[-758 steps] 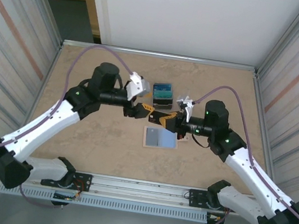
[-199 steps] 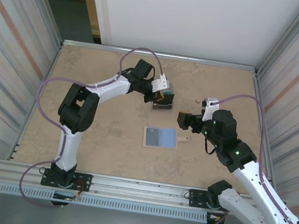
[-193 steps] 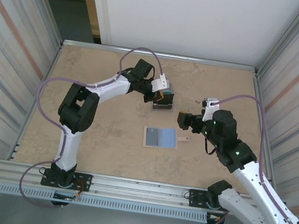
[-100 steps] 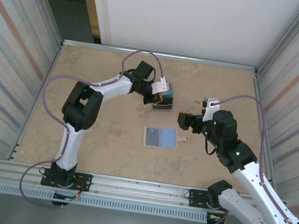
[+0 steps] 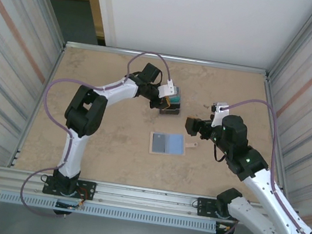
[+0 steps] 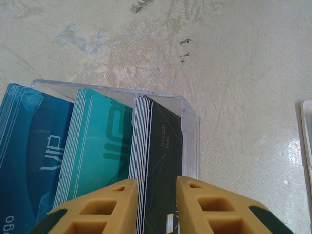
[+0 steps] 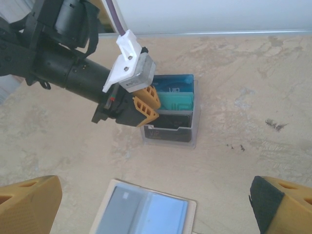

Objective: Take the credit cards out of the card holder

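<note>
Tip: dark cards (image 6: 163,146) are best straddled squarely by left gripper (image 6: 157,195), slightly parted and empty, before being pinched.

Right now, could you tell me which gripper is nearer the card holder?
Left. The left gripper is over the card holder's black cards; the right gripper hangs apart, to its right.

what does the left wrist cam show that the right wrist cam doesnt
Left wrist: individual card edges in the blue cards, teal cards and black cards, with the left hand parted over the black ones. Right wrist: the left arm behind that hand, and a white-edged bluish panel on the table. Both: the clear card holder and its three stacks.
</note>
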